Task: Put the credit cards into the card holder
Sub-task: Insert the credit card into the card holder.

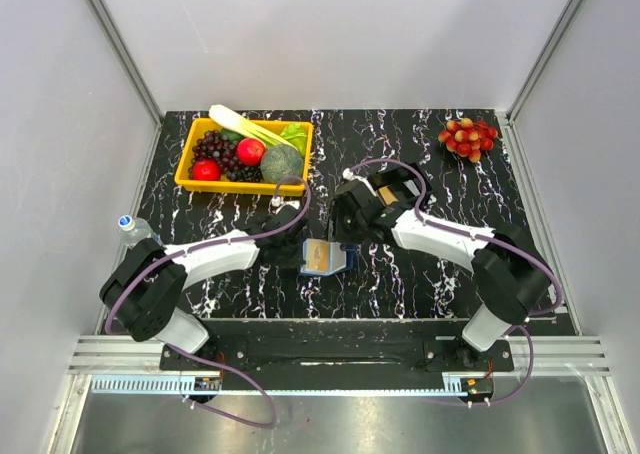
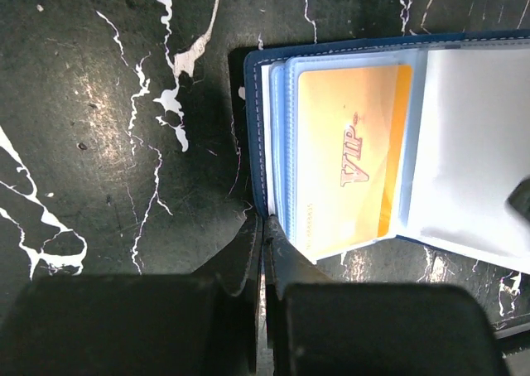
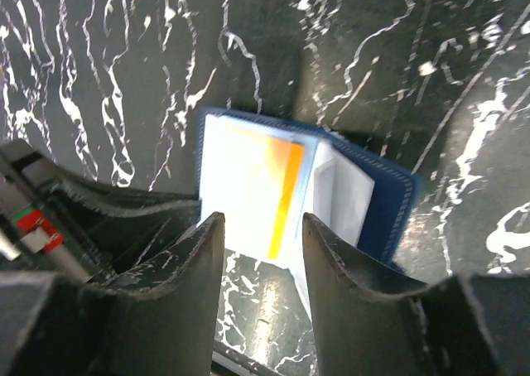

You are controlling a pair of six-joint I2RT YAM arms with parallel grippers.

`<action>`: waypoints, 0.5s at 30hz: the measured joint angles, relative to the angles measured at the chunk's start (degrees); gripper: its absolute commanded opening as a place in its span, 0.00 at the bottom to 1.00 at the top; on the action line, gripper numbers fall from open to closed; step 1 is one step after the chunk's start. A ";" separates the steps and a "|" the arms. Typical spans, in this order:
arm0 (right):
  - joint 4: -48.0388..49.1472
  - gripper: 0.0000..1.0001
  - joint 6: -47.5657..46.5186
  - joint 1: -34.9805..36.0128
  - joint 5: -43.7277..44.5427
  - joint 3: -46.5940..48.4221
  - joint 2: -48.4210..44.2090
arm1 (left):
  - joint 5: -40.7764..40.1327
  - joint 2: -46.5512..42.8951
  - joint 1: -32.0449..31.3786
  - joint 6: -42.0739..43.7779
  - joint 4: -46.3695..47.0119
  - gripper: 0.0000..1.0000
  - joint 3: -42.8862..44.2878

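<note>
The holder (image 1: 325,257) is lying open on the surface (image 1: 430,274), towards the near edge and midway between the two arms. The left gripper (image 2: 263,242) is sitting at its left edge, fingers pressed together on the rim of the dark-blue cover and seemingly pinching it. I am taking that as a way of pinning the holder so it is not sliding or folding shut while cards go in. The right gripper (image 3: 263,227) is hovering just above the holder from the right, fingers spread with nothing between them. It is probably placed there to nudge a card home or to go for another.

One card (image 2: 348,152) is sitting inside a sleeve. It is thin, glossy and orange, with "VIP" lettering. A brighter strip along its right side is looking uncovered, so it may not be fully seated.

The cover is looking stitched and leather-like, with a paler blue lining. The sleeves are translucent, floppy plastic, and they are catching a lot of glare. The surface is black and shiny, veined in white like marble, and likely slippery under a light case.
</note>
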 measured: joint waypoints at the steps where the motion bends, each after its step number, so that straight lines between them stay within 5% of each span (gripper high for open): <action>1: -0.04 0.48 -0.11 -0.72 -0.02 0.00 -0.07 | -0.02 -0.13 0.00 0.22 -0.28 0.00 0.11; 15: 1.42 0.42 1.44 -2.25 -8.68 0.11 4.33 | -0.02 -0.24 0.59 1.92 -1.86 0.00 1.92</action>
